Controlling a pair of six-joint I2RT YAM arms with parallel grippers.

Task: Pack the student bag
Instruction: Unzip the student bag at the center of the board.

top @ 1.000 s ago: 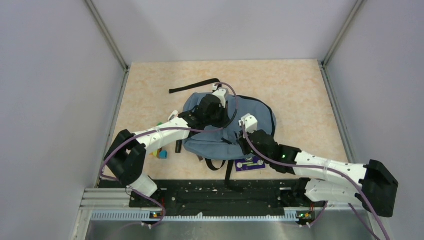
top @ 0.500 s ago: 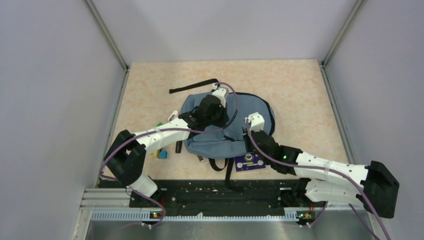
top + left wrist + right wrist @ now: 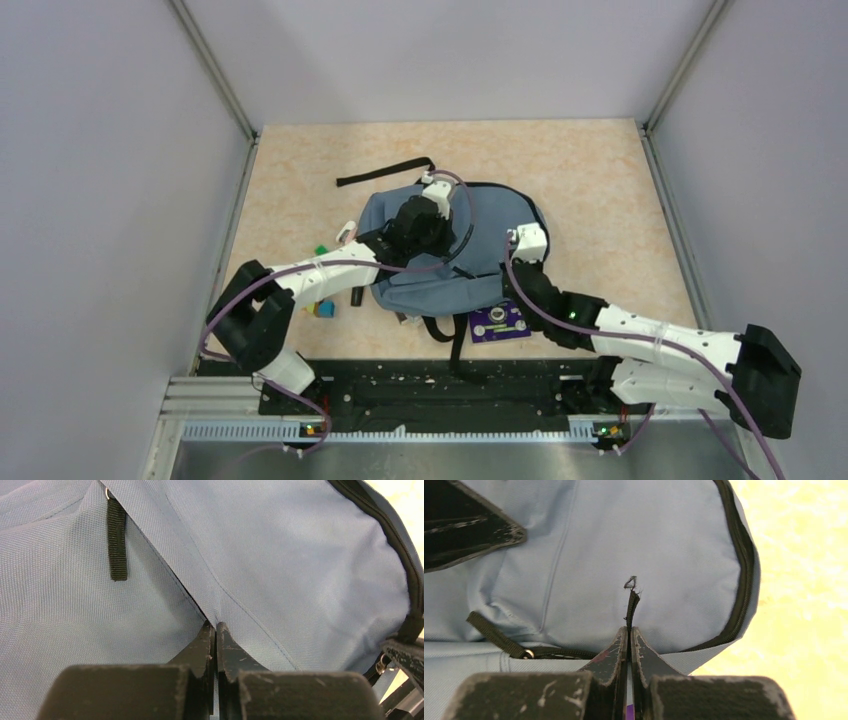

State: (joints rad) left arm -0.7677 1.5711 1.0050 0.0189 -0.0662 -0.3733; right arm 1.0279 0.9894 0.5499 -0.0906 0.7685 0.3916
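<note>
The student bag (image 3: 495, 225) sits mid-frame on the counter (image 3: 600, 180), soft and floppy; left tool (image 3: 215, 630) pinches its fabric, right tool (image 3: 629, 632) clamps the black zip pull (image 3: 630, 600), probably the best handle.

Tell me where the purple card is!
In the top view, the purple card lies just in front of the student bag, toward the robot's right, next to the right arm.

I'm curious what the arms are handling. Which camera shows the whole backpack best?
The top external view: the full outline of the blue-grey backpack shows, black straps included. The left wrist view gives fabric pinched by the left tool, a black pull and a zip edge; the right wrist view, fabric, a zip edge and a black pull in the right tool.
</note>
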